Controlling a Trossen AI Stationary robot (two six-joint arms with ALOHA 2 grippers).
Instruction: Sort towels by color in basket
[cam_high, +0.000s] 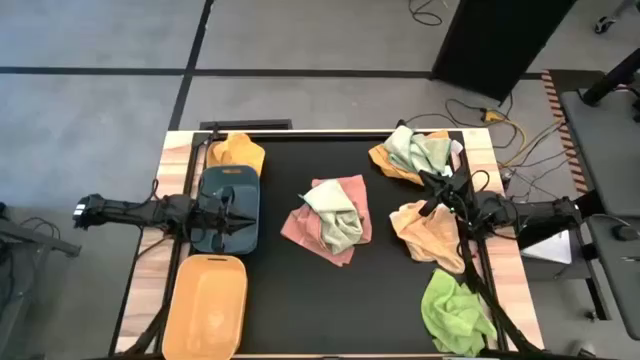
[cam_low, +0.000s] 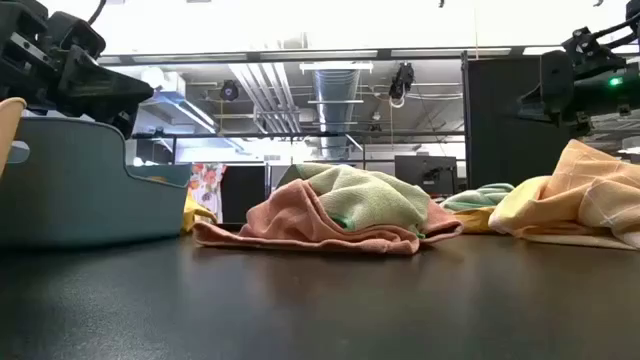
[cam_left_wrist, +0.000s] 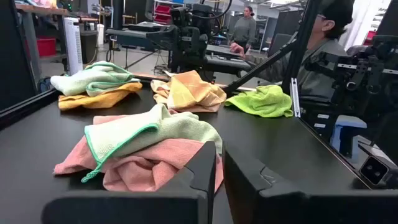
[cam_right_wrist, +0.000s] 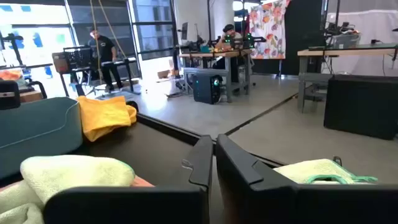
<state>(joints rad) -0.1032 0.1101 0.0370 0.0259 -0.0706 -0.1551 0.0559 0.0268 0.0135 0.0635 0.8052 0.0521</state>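
Towels lie in heaps on the black mat. A mint green towel (cam_high: 335, 222) rests on a salmon pink one (cam_high: 300, 228) at the middle. At the far right, another mint towel (cam_high: 420, 150) lies on a mustard orange one (cam_high: 385, 158). A peach towel (cam_high: 432, 232) and a lime green towel (cam_high: 455, 310) lie along the right edge. A yellow towel (cam_high: 237, 152) sits at the far end of the dark teal basket (cam_high: 228, 235). My left gripper (cam_high: 248, 218) hovers shut over that basket. My right gripper (cam_high: 428, 208) hovers shut above the peach towel's far edge.
An orange basket (cam_high: 205, 305) stands at the near left, beside the teal one. Bare black mat (cam_high: 300, 310) lies between the baskets and the middle heap. Cables (cam_high: 500, 130) trail off the table's far right corner. People (cam_left_wrist: 245, 28) show in the room beyond.
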